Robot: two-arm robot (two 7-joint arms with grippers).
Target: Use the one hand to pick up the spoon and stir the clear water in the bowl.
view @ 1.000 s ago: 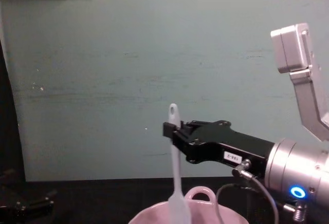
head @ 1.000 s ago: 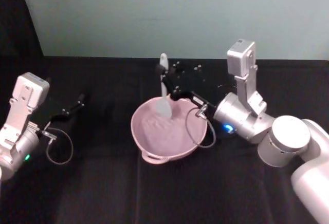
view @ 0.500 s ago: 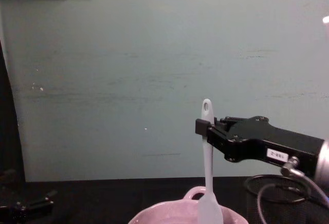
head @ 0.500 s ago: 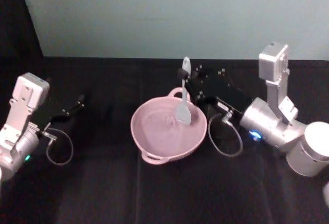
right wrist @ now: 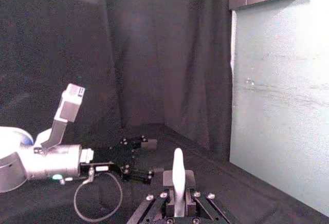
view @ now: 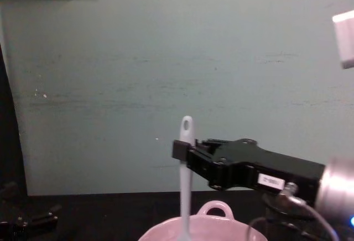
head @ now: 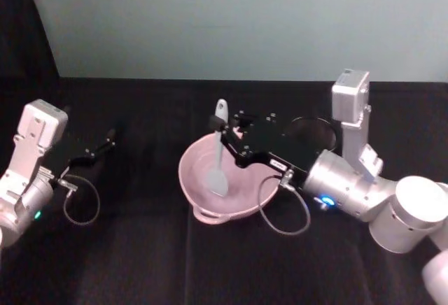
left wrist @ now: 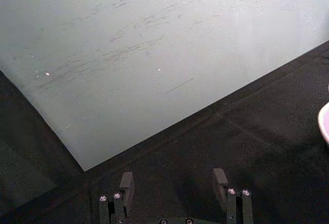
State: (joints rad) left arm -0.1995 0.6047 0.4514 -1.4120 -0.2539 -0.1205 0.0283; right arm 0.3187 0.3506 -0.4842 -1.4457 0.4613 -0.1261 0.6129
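Observation:
The pale pink bowl [head: 186,176] sits mid-table, its loop handle toward me, and its rim [view: 221,223] rises at the chest view's lower edge. My right gripper [head: 225,136] is shut on the white spoon [head: 219,150] near the handle's top. The spoon stands nearly upright, its scoop end down inside the bowl's left half. From the chest, the spoon [view: 185,169] and right gripper [view: 180,150] show side-on. In the right wrist view the handle tip [right wrist: 178,172] sticks up between the jaws. I cannot make out the water against the pink. My left gripper [head: 107,138] rests open at the table's left.
A dark round cup [head: 313,131] stands behind my right arm, right of the bowl. A cable [head: 280,214] loops below the right wrist. The left gripper's fingers [left wrist: 126,183] hover over black cloth, facing a pale green wall.
My right gripper has carried the spoon from the bowl's right side to its left side and nearer to me, with the scoop end lower in the bowl. The left arm has not moved.

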